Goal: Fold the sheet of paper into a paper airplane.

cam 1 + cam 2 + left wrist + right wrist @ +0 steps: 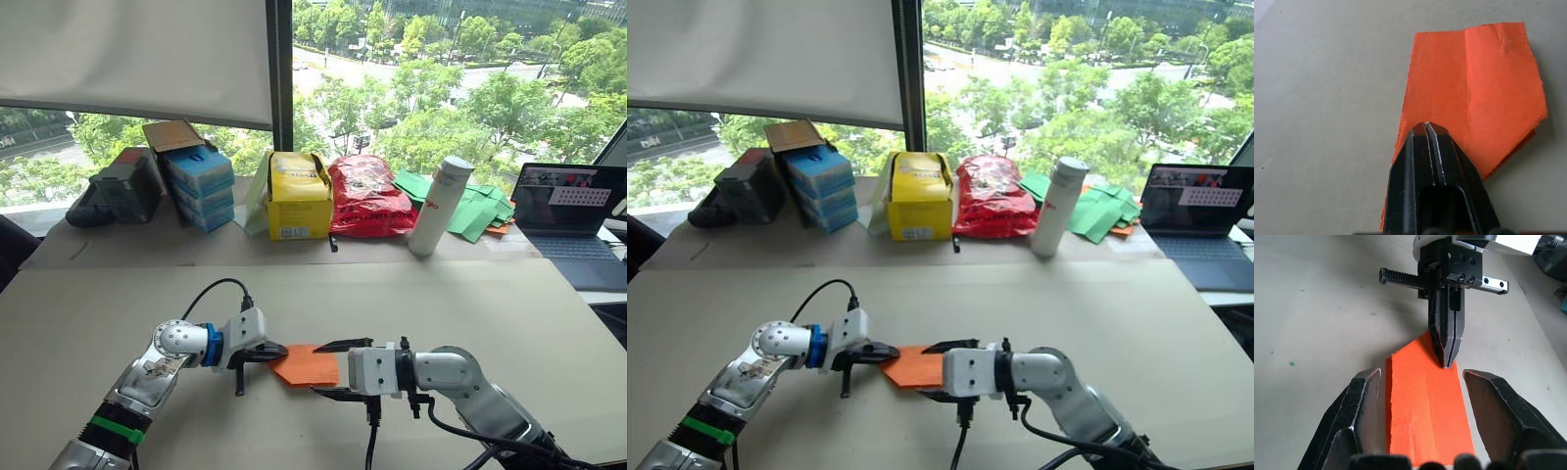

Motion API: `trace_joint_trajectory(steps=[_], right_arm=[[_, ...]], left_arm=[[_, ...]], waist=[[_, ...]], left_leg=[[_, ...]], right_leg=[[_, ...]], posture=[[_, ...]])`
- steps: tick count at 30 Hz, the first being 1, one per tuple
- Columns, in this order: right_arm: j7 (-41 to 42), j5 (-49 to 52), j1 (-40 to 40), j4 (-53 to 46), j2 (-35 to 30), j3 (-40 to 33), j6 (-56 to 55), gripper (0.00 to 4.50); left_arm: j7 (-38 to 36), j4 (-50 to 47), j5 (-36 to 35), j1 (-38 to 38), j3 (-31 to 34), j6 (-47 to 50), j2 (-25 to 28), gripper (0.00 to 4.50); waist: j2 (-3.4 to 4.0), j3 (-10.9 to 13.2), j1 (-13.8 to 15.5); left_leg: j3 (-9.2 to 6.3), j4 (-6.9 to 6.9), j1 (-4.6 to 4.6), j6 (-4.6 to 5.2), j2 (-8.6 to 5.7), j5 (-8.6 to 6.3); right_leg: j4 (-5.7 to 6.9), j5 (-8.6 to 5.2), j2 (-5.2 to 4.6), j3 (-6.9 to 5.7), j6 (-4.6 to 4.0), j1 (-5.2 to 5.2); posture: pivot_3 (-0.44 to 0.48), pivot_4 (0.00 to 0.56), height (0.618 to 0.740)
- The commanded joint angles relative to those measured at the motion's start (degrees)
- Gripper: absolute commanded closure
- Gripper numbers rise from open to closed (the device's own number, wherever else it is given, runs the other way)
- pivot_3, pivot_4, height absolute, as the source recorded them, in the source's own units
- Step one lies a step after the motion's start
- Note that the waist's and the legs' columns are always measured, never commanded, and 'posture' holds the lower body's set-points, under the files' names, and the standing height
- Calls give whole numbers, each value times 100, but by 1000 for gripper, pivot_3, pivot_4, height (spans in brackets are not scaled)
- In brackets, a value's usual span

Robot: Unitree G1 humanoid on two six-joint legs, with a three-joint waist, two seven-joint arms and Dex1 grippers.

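The sheet of paper (306, 365), partly folded, lies flat near the front edge of the desk (509, 313); the left end effector (275, 350) presses its pointed end, fingers closed together. The right end effector (331, 369) straddles the opposite end, fingers spread wide; neither finger grips it.

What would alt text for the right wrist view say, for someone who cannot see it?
A partly folded orange sheet of paper lies flat on a beige table between the open black fingers of the right end effector. Facing it, the left end effector, fingers shut, presses its tips onto the paper's far edge.
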Motion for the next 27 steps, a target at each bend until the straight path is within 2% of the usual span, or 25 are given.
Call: trace_joint_trajectory(steps=[1, 8, 20, 23, 27], right_arm=[[82, -80, -157, 195, 37, 27, -300, 1497], [-89, -486, -504, 1115, 373, 195, -805, 1497], [-205, -652, -721, 1501, 596, 92, -891, 1497], [-158, -600, -770, 1467, 593, 83, -861, 2321], [-66, -570, -778, 1488, 526, 69, -927, 3724]], left_arm=[[43, 410, 428, 18, -307, -91, 18, 4466], [36, 720, 560, -74, -301, -383, 120, 4466], [-21, 1089, 680, -430, -493, -678, 29, 4466], [-93, 1082, 648, -472, -517, -680, 60, 4500], [-64, 1226, 737, -537, -572, -784, 39, 4500]], waist=[[0, 0, -1], [1, -1, -5], [4, -2, -29], [4, -2, -29], [4, -2, -28]], left_leg=[[1, 0, 1, 0, 0, 0], [1, -1, 6, -1, 1, 1], [4, -1, 7, -4, 1, 2], [4, -1, 7, -4, 2, 3], [4, -1, 8, -4, 2, 2]], right_leg=[[0, 0, 0, 1, 0, 1], [5, 0, 3, 2, 0, 0], [9, 1, 6, 5, -1, -1], [9, 1, 6, 4, -1, -1], [9, 1, 6, 5, -1, -1]], posture=[[0, 150, 740], [0, 150, 740], [0, 150, 740], [0, 150, 740], [0, 150, 740]])
